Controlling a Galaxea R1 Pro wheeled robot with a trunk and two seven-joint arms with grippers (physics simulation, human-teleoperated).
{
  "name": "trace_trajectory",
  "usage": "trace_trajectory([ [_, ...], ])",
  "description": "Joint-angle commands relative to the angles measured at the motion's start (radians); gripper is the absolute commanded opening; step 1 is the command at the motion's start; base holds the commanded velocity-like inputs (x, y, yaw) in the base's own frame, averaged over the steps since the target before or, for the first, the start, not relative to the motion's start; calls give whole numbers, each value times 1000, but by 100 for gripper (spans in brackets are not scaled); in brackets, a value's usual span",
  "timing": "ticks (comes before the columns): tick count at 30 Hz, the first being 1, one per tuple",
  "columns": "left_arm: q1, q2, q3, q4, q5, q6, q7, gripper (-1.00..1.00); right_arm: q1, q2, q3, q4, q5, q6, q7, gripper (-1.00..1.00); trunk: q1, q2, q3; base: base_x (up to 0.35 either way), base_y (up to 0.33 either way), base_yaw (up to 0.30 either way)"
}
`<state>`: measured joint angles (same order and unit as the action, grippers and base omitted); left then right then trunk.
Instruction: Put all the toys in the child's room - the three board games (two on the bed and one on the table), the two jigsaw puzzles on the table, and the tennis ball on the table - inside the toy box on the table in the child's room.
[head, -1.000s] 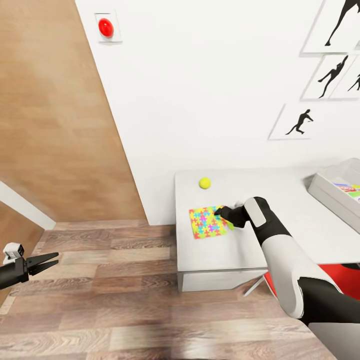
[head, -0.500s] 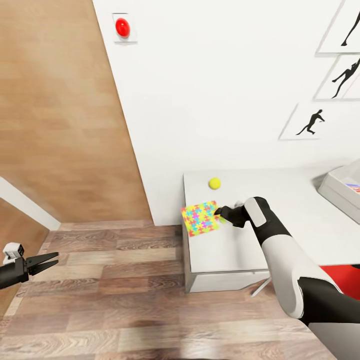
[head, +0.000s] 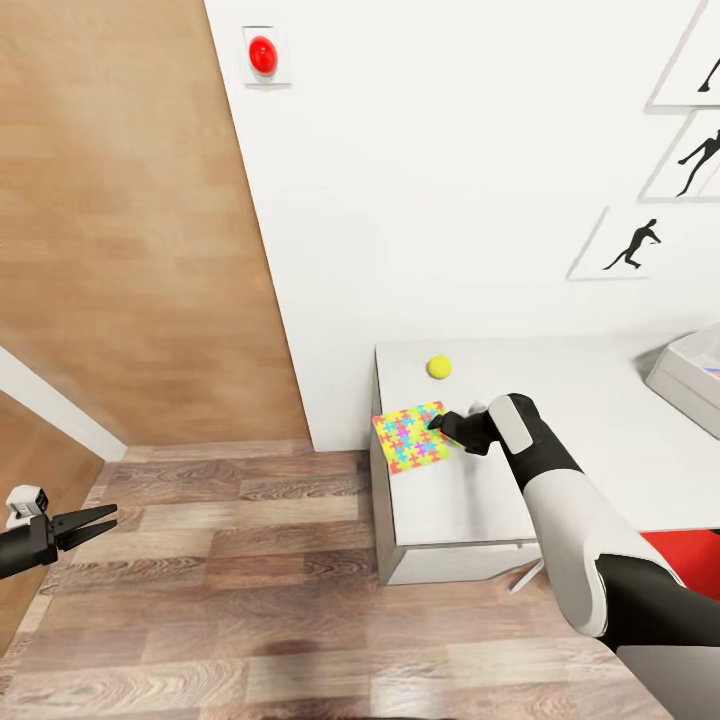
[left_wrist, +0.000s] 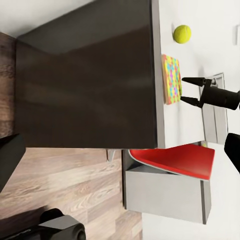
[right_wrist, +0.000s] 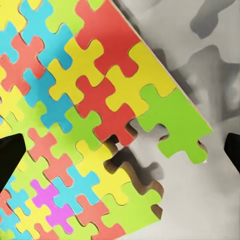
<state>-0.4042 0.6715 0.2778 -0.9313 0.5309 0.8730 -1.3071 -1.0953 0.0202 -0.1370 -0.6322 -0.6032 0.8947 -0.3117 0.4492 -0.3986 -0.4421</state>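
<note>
The right pincer (head: 437, 423) is hovering spread open over the puzzle (head: 409, 437) at the table (head: 600, 440) edge, gripping nothing.

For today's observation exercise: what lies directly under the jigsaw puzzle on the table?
The jigsaw puzzle lies on the table, whose grey top shows through gaps where pieces are missing. Its corner juts past the table's edge. The surface beneath the pieces is covered.

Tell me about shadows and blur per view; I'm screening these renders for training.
Head view: even light, floor planks smeared low in the frame. Left wrist view: sharp, dark glossy table side panel carries a soft sheen. Right wrist view: multicolour jigsaw puzzle square crisp, blurry grey shadows on the light grey tabletop.
</note>
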Motion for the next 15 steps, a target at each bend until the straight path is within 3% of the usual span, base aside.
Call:
trace_trajectory([
  [1,-1,0,-1,0,3,9,-1,100,0,1,-4,58,-25,0,-10,100,1,-1,-2,0,16,0],
  [7,-1,0,-2,0,3,9,-1,100,0,1,-4,58,-25,0,-10,100,1,-1,-2,0,125,0],
  [15,-1,-2,-2,0,4,9,-1,100,0,1,-4,58,-25,0,-10,100,1,-1,-2,4,31,0],
])
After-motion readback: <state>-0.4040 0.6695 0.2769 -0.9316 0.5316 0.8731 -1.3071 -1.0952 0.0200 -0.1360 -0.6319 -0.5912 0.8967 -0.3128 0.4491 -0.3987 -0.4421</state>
